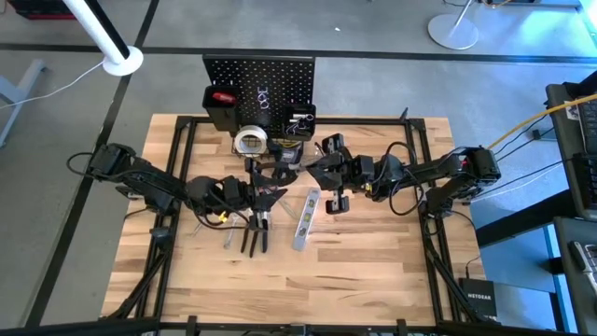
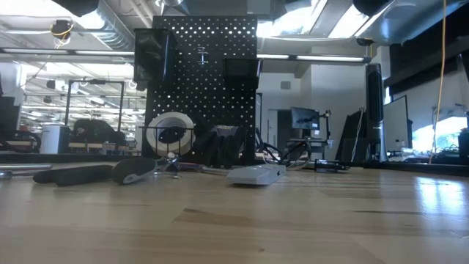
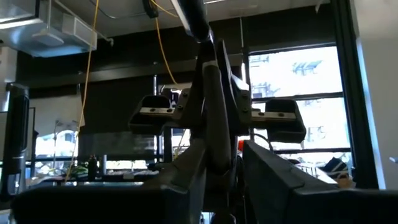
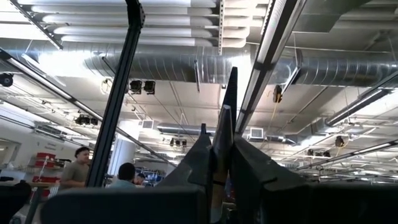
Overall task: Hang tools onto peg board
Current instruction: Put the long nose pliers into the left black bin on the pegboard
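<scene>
While the high view looks straight down, the upright black perforated metal peg board (image 1: 259, 73) stands at the far edge of the wooden slatted table (image 1: 373, 271). A black bin (image 1: 222, 105) and a wire basket (image 1: 299, 121) are fixed to the board's lower part. The pale tape roll (image 1: 250, 141) lies just in front of the board. The left gripper (image 1: 270, 193) is over the middle of the table. Near it lie the dark-handled pliers (image 1: 255, 235) and the silver level bar (image 1: 306, 220), which is slanted on the wood. The right gripper (image 1: 318, 171) is close by, just beyond the bar's far end.

At table height, the peg board fills the centre and the tape roll (image 2: 170, 132) stands on edge before it. The level bar (image 2: 255, 174) and the pliers' handles (image 2: 73, 174) lie flat on the wood, well apart.

From the left wrist, a dark narrow upright piece (image 3: 214, 118) rises between that arm's own two fingers (image 3: 186, 180). Whether they pinch it or merely flank it cannot be told.

From the right wrist, the two fingers (image 4: 255, 174) stand nearly together, clamped on a thin dark blade-like strip (image 4: 227, 109) that points at the ceiling. Which tool it belongs to cannot be made out. Three people (image 4: 78, 167) show far off in the room.
</scene>
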